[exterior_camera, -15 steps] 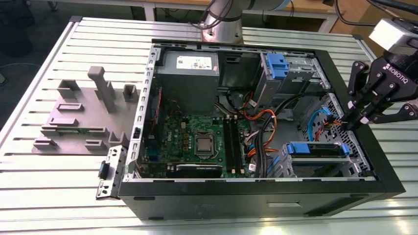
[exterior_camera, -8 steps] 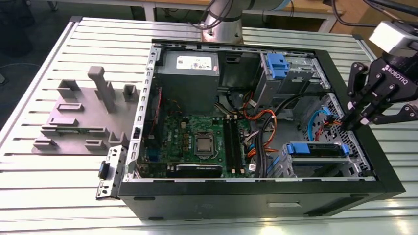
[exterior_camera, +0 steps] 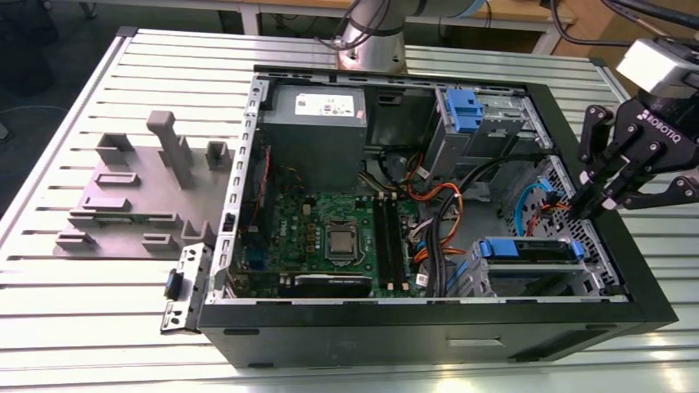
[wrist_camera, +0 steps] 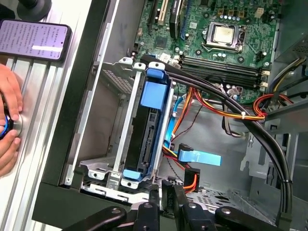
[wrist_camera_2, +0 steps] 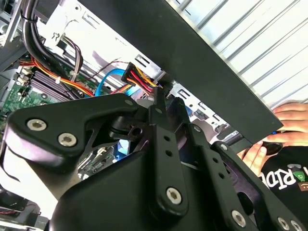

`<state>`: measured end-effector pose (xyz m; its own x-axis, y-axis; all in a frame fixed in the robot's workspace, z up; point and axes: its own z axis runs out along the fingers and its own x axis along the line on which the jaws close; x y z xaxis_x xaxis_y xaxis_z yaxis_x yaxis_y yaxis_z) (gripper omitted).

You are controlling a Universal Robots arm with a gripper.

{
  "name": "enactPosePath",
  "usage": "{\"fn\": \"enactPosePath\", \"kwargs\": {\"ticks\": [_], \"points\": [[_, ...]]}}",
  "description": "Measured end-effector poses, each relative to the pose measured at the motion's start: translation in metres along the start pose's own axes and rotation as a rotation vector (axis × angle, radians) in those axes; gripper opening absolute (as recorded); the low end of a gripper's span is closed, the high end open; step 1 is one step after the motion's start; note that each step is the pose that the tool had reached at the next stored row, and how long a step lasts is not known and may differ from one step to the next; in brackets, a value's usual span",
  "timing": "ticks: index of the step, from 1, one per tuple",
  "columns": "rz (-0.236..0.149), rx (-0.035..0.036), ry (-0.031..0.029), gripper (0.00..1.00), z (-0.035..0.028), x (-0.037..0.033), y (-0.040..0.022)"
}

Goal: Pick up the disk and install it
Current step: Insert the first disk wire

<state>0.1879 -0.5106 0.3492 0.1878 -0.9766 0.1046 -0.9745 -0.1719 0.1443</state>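
The disk (exterior_camera: 529,250) stands on edge in the metal drive cage at the front right corner of the open computer case (exterior_camera: 437,327); its blue bracket caps both ends. In the first wrist view the disk (wrist_camera: 147,130) shows a dark side between blue tabs, and its label face is hidden. My gripper (exterior_camera: 587,211) hangs over the case wall on the exterior view's right, just beyond the cage, with its fingers part open and nothing between them. The fingertips (wrist_camera: 161,192) are apart from the disk. In the second wrist view the gripper (wrist_camera_2: 161,94) points at a red and yellow power plug (wrist_camera_2: 137,77).
Another blue-tabbed drive (exterior_camera: 464,110) fills a bay at the back right, beside the grey power supply (exterior_camera: 317,115). Black, orange and blue cables (wrist_camera: 216,106) cross the case next to the cage. A grey fixture (exterior_camera: 142,188) lies outside the case. A person's hand (wrist_camera: 7,96) and a phone (wrist_camera: 33,41) rest outside too.
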Motion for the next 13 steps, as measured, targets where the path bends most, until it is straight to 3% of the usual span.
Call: {"fn": "enactPosePath", "kwargs": {"ticks": [13], "points": [[-0.004, 0.0021, 0.0024, 0.27, -0.0011, -0.0014, 0.0005]]}}
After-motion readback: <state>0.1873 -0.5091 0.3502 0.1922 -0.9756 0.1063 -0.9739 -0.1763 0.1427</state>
